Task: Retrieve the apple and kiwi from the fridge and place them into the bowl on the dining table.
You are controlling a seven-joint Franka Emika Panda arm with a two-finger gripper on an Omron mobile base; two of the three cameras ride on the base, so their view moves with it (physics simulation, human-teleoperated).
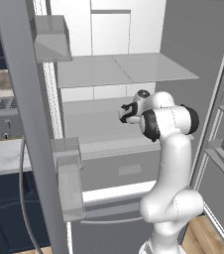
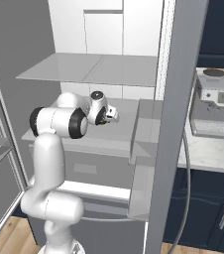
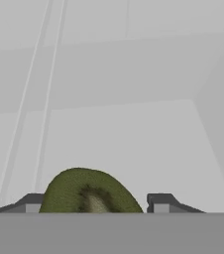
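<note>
While the kiwi [image 3: 89,194] shows as a low brown-green dome at the bottom of the hand view, its long axis points roughly toward the camera, and the fuzzy darker patch of one end faces the camera. On its left, one dark finger tip [image 3: 31,202] sits right at its edge; whether it touches cannot be told. On its right, the other tip stands a little apart from the fruit, with pale shelf showing between them. So the gripper [image 3: 96,203] has its jaws spread around the kiwi, and a firm pinch cannot be made out. The fruit lies between the tips, nearer the left one, on the grey shelf [image 3: 134,144] of the fridge [image 1: 104,30].

From the left base view, the open left door [image 1: 22,114] with its bins stands in front, and the white arm [image 1: 171,149] reaches in over the middle shelf. From the right base view, the right door [image 2: 176,124] crosses the picture, with a coffee machine [image 2: 215,101] on a marble counter [image 2: 208,151] over navy cabinets [image 2: 203,213].
</note>
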